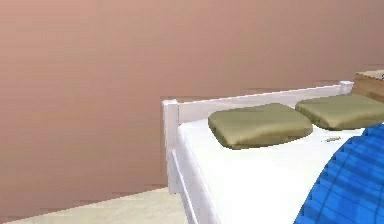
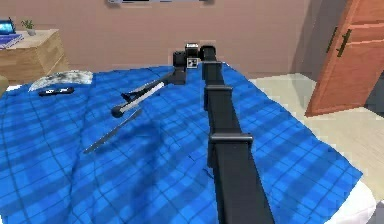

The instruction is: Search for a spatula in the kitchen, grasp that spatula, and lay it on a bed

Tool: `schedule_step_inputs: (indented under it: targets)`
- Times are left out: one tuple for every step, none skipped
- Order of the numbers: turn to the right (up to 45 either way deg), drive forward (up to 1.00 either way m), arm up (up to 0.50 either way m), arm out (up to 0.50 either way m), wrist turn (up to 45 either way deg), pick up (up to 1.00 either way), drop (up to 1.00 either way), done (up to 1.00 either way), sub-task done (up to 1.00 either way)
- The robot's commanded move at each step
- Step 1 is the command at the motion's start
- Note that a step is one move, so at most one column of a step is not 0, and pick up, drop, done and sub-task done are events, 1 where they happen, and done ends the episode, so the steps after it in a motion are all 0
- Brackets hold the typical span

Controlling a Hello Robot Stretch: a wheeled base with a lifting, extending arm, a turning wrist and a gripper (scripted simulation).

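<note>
We start with markings: the two small white squares with black marks (image 2: 189, 62) at the far end of the dark square-section arm (image 2: 228, 130) carry the one print we can see, and it is too small to read. Left of them the dark pincer (image 2: 128, 102) reaches out over the bed's blue checked cover (image 2: 60, 175). From its finger ends a long thin grey rod-shaped utensil (image 2: 105, 137) slants toward the arm side view's lower left (it is too slim for us to say for sure that it is a spatula). With the cover right behind it, we cannot tell whether the pincer grasps this utensil or anything else, nor whether the utensil rests on the bed. Near the cover's far left corner lie a pale patterned flat thing (image 2: 65, 77) and a small dark thing (image 2: 55, 91). Beyond them stands a light wooden worktop (image 2: 35, 55) bearing a blue flat object (image 2: 10, 39). At the arm side view's right a reddish-brown panelled door (image 2: 345, 60) stands above beige floor (image 2: 300, 100). In the forward view we see the bed's white frame (image 1: 172, 130), a white sheet (image 1: 250, 175), two olive-green pillows (image 1: 258, 125) side by side at the headboard, a corner of the blue cover at lower right, and a plain pinkish-brown wall (image 1: 90, 80) behind.
</note>
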Motion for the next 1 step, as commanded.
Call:
schedule_step_inputs:
  targets:
    - [0.0, 0.0, 0.0, 0.0, 0.0, 0.0, 1.0, 0.0, 0.0]
